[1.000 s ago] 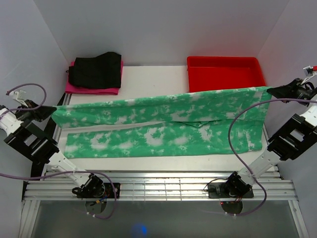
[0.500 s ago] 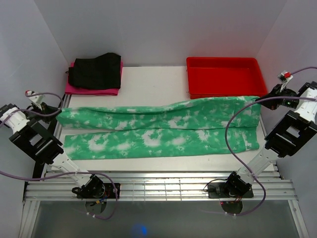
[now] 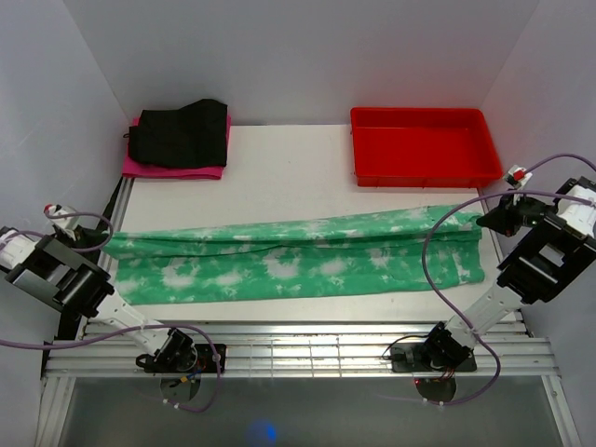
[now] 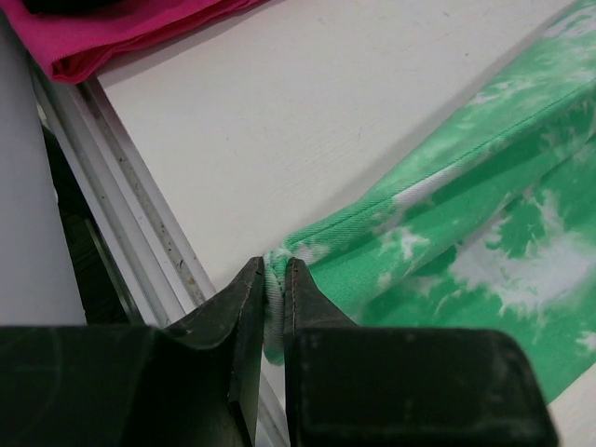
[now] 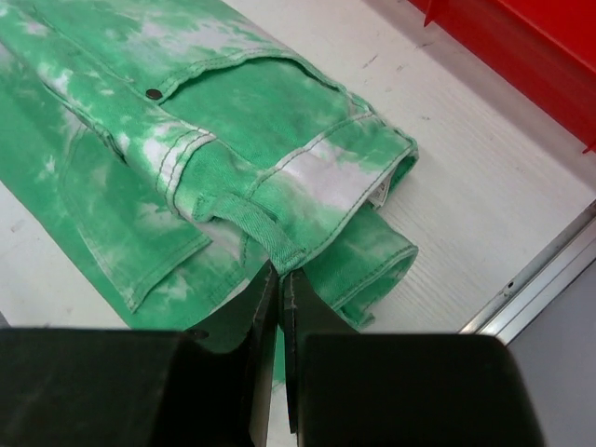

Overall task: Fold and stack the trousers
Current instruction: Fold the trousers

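Observation:
The green tie-dye trousers (image 3: 298, 256) lie stretched across the table from left to right, one leg folded over the other. My left gripper (image 3: 98, 244) is shut on the leg hem at the left end; in the left wrist view the hem (image 4: 272, 289) is pinched between my fingers. My right gripper (image 3: 484, 219) is shut on the waistband at the right end; in the right wrist view the waistband (image 5: 307, 196) with its belt loop sits in the closed jaws. Both ends are held up above the table.
A red tray (image 3: 424, 144) stands at the back right, just behind the trousers' right end. A black garment (image 3: 179, 130) lies on a pink garment (image 3: 172, 168) at the back left. The pink one also shows in the left wrist view (image 4: 121, 33). A slotted metal rail (image 3: 298, 349) runs along the near edge.
Both grippers have moved toward the near edge and down, carrying the upper leg over the lower one. The trousers now lie narrower and flatter on the table.

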